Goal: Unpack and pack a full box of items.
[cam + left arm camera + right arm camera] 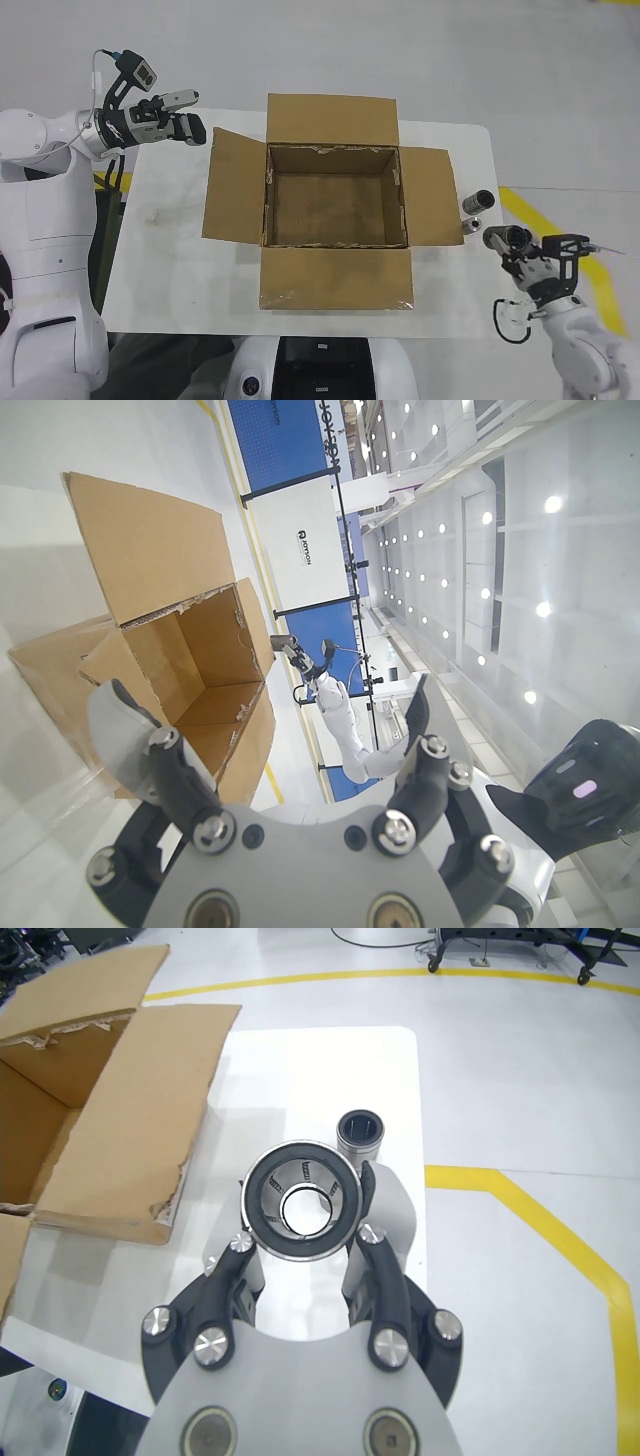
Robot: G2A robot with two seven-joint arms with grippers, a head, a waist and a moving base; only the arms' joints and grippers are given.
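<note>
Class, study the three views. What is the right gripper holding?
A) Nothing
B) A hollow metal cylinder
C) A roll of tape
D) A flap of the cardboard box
B: in the right wrist view the right gripper is closed on a hollow metal cylinder, seen end-on, while a second cylinder stands free on the table beyond it.

The held bearing [300, 1173] covers the near end of the loose bearing [360, 1148] behind it.
</note>
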